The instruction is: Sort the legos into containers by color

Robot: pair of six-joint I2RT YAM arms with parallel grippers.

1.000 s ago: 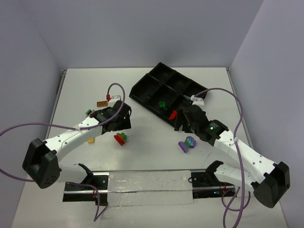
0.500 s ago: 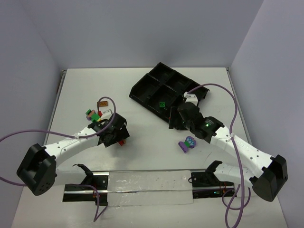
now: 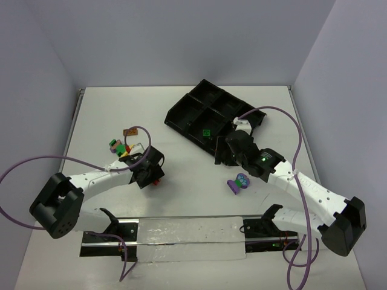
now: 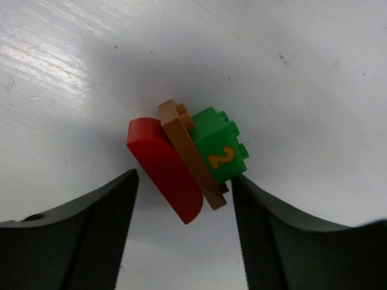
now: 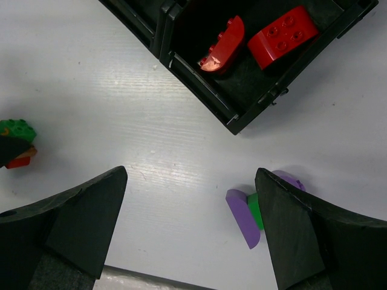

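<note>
A stack of legos, a red curved brick point(image 4: 166, 172), an orange-brown plate point(image 4: 192, 160) and a green brick point(image 4: 219, 148) marked 2, lies on the white table. My left gripper point(image 4: 182, 180) point(image 3: 155, 173) straddles it, open; the right finger is at the green brick's corner, with a gap beside the red. My right gripper point(image 5: 190, 175) point(image 3: 221, 156) hangs open just off the black tray point(image 3: 181, 112), nothing between its fingers. Two red legos point(image 5: 221, 45) point(image 5: 283, 37) lie in the nearest container. One green lego point(image 3: 206, 132) sits in another. A purple and green cluster point(image 5: 245, 216) point(image 3: 239, 182) lies by the right finger.
More loose legos lie beyond the left arm: a green, pink and yellow cluster point(image 3: 118, 146) and an orange piece point(image 3: 129, 132). A metal rail with a clear sheet point(image 3: 181, 235) runs along the near edge. Purple cables point(image 3: 36, 163) loop beside both arms.
My left gripper moved down onto the red and green stack, and its jaws have narrowed around it. The right gripper shifted slightly toward the tray, then held still.
</note>
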